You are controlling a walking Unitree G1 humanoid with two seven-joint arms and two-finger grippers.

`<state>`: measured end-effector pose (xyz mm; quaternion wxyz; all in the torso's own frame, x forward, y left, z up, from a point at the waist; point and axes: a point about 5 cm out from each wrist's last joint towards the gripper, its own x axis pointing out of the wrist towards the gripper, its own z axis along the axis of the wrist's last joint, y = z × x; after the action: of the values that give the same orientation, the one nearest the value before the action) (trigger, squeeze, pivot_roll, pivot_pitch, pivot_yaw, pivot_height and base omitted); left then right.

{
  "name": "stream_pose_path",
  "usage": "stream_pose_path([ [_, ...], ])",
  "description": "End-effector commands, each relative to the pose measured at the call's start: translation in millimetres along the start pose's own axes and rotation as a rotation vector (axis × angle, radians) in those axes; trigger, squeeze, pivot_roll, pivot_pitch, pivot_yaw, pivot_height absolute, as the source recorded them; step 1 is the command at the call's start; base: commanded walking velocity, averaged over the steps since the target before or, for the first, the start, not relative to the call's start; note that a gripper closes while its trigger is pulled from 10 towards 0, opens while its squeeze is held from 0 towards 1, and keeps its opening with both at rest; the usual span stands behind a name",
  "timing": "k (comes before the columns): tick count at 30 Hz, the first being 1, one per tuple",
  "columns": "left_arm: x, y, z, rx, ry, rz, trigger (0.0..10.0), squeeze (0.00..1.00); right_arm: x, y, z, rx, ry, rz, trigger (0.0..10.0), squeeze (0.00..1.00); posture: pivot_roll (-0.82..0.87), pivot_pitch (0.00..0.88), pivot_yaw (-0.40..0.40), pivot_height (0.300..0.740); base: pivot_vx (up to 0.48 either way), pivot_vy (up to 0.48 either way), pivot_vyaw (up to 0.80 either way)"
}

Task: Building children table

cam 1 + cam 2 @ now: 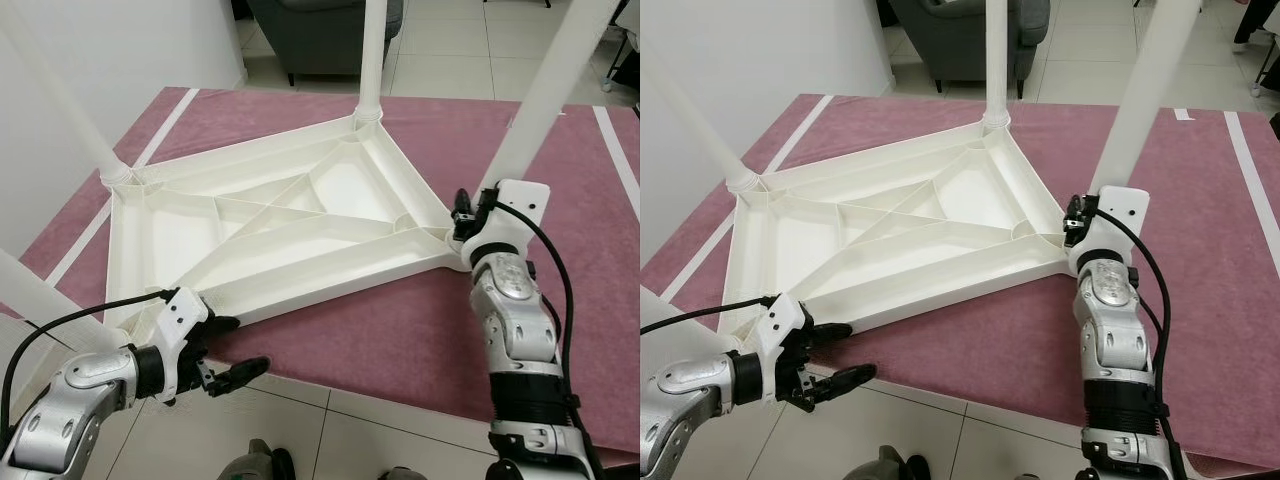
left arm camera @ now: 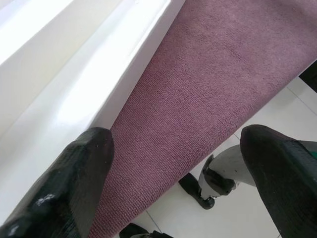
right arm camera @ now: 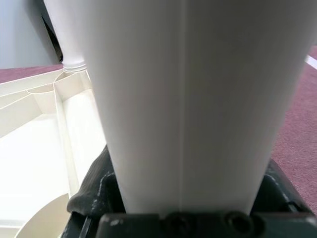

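Note:
The white plastic table (image 1: 270, 230) lies upside down on a maroon rug (image 1: 400, 330), ribbed underside up. Legs rise from its corners: the far leg (image 1: 372, 50), the left leg (image 1: 60, 90), the near-left leg (image 1: 30, 290) and the right leg (image 1: 545, 90). My right gripper (image 1: 470, 215) is shut on the right leg just above its base; in the right wrist view the leg (image 3: 188, 99) sits between the black fingers (image 3: 94, 188). My left gripper (image 1: 240, 345) hangs open at the rug's near edge, beside the table's near-left rim (image 2: 74, 99), holding nothing.
A grey armchair (image 1: 320, 30) stands beyond the rug. A white wall (image 1: 100, 50) runs along the left. Tiled floor (image 1: 380, 440) lies in front of the rug, with my feet (image 2: 208, 183) on it. White stripes (image 1: 615, 150) edge the rug.

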<state>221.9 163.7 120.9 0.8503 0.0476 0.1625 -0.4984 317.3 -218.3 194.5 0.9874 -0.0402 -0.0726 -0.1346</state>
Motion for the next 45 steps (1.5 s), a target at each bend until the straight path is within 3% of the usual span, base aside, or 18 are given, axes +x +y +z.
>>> stream_pose_path([
  [1, -7.4, 15.9, -7.9, -0.008, 0.052, 0.142, 10.0, 0.00, -3.8, -29.8, -12.3, -0.042, 0.060, -0.114, 0.0, 0.00, -0.06, 0.099, 0.142, 0.740, 0.000, 0.000, 0.00],
  [8, -3.2, 41.8, 4.5, 0.028, 0.016, 0.299, 10.0, 0.00, -12.1, -41.7, -13.8, -0.089, 0.064, -0.112, 0.0, 0.00, -0.06, 0.101, 0.143, 0.740, 0.000, 0.000, 0.00],
  [11, -2.1, 45.0, 6.6, 0.031, 0.009, 0.318, 10.0, 0.00, -13.6, -44.1, -14.1, -0.094, 0.066, -0.113, 0.0, 0.00, -0.06, 0.101, 0.143, 0.740, 0.000, 0.000, 0.00],
  [15, 9.3, 58.2, 17.0, 0.059, -0.016, 0.378, 10.0, 0.00, -19.4, -61.2, -13.0, -0.121, 0.067, -0.169, 0.0, 0.00, -0.08, 0.106, 0.150, 0.740, 0.000, 0.000, 0.00],
  [17, 9.3, 58.2, 17.0, 0.059, -0.016, 0.378, 10.0, 0.00, -19.4, -61.2, -13.0, -0.121, 0.067, -0.169, 0.0, 0.00, -0.08, 0.106, 0.150, 0.740, 0.000, 0.000, 0.00],
  [19, 19.9, 72.0, 26.0, 0.078, -0.031, 0.450, 10.0, 0.00, -22.8, -72.5, -11.2, -0.144, 0.068, -0.223, 0.0, 0.00, -0.09, 0.108, 0.153, 0.740, 0.000, 0.000, 0.00],
  [22, 24.0, 77.3, 30.5, 0.080, -0.041, 0.481, 10.0, 0.00, -24.4, -75.9, -10.8, -0.155, 0.070, -0.240, 0.0, 0.00, -0.09, 0.109, 0.153, 0.740, 0.000, 0.000, 0.00],
  [24, 34.2, 89.4, 39.9, 0.088, -0.053, 0.548, 10.0, 0.00, -33.2, -81.6, -11.5, -0.191, 0.078, -0.261, 0.0, 0.00, -0.10, 0.113, 0.156, 0.740, 0.000, 0.000, 0.00],
  [29, 39.1, 96.2, 43.2, 0.089, -0.057, 0.588, 10.0, 0.00, -39.1, -85.4, -12.6, -0.209, 0.089, -0.279, 0.0, 0.00, -0.10, 0.113, 0.156, 0.740, 0.000, 0.000, 0.00],
  [37, 54.1, 105.0, 50.6, 0.081, -0.080, 0.613, 10.0, 0.00, -52.8, -112.4, -16.4, -0.290, 0.137, -0.411, 0.0, 0.00, -0.13, 0.116, 0.171, 0.740, 0.000, 0.000, 0.00],
  [43, 55.5, 110.7, 50.6, 0.076, -0.079, 0.667, 10.0, 0.00, -54.7, -110.3, -16.4, -0.314, 0.138, -0.422, 0.0, 0.00, -0.13, 0.115, 0.172, 0.740, 0.000, 0.000, 0.00],
  [45, 56.1, 112.1, 50.1, 0.081, -0.080, 0.678, 10.0, 0.00, -53.1, -100.1, -15.1, -0.284, 0.114, -0.355, 0.0, 0.00, -0.13, 0.110, 0.170, 0.740, 0.000, 0.000, 0.00],
])
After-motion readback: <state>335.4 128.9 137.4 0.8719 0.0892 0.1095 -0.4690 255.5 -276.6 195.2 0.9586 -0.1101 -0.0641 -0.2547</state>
